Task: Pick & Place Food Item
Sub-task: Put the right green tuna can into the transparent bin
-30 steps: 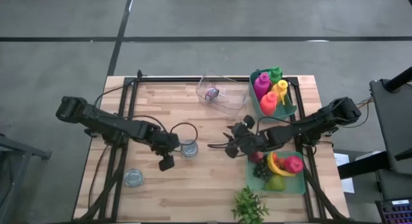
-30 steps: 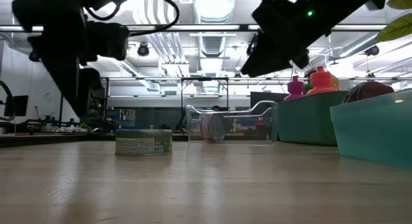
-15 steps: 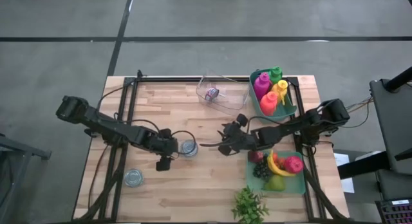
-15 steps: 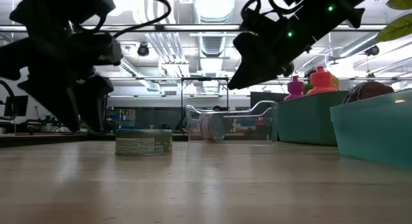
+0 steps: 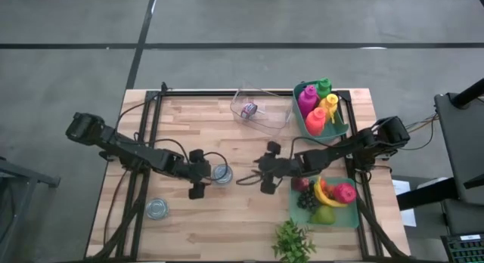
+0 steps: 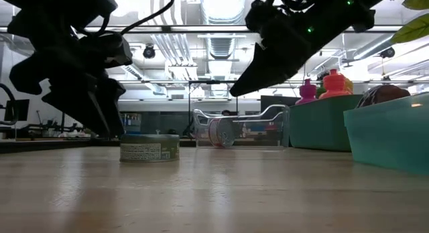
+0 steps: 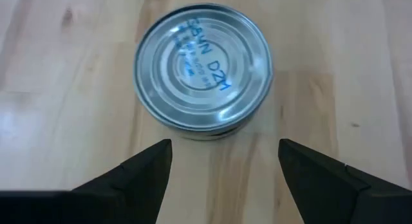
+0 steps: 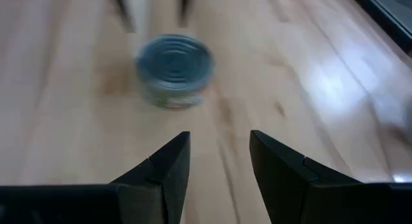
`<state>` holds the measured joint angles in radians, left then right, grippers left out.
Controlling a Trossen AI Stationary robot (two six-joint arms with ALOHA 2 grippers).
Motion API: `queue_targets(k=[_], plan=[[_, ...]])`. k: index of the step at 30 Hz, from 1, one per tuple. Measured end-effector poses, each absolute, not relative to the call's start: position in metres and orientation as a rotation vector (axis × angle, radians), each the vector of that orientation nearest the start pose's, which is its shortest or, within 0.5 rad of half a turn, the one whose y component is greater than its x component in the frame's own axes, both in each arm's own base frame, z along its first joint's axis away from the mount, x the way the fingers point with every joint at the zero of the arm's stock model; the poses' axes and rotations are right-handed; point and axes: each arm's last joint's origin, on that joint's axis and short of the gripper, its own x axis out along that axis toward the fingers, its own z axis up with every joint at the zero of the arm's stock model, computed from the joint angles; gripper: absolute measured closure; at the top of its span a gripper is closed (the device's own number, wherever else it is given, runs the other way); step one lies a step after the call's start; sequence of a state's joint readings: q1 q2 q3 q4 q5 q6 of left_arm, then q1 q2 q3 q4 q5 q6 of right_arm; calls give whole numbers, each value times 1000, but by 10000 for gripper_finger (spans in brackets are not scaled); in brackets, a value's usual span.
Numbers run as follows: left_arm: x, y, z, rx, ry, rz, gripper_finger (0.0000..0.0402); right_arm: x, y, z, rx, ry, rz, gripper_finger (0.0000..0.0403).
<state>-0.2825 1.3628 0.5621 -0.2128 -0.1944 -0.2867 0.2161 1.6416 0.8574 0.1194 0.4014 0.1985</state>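
Note:
A short tin can (image 5: 221,173) with a silver lid (image 7: 203,73) stands upright on its base on the wooden table (image 5: 227,218). My left gripper (image 5: 209,174) hangs just left of it, tipped steeply down. Its open fingers (image 7: 147,167) are short of the can in the left wrist view and touch nothing. My right gripper (image 5: 248,177) comes from the right and slants down toward the same can (image 8: 174,60). It is open with a narrower gap and has nothing between its fingers. In the low view the can (image 6: 149,147) sits by the left gripper (image 6: 110,126).
A second can (image 5: 156,208) stands near the front left. A clear container (image 5: 261,110) with a can in it sits at the back. A green bin of bottles (image 5: 321,108), a teal tray of fruit (image 5: 327,199) and a small plant (image 5: 293,240) line the right side.
My left gripper has come down beside the can and rolled about its own line, now tipped more steeply down. My right gripper has moved toward the table's left, closer to the can, sinking and rolling too. The can has stayed put.

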Motion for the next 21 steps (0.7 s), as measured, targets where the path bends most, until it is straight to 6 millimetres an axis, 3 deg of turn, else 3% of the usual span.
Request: queue_targets(k=[3,12,21], plan=[[223,-58,146,-13,977,79,113,330,62,172,-76,602,-147,245],[224,-58,147,-14,965,78,113,352,66,138,-234,573,-100,245],[220,-56,139,6,970,111,113,376,55,125,-169,587,-159,245]])
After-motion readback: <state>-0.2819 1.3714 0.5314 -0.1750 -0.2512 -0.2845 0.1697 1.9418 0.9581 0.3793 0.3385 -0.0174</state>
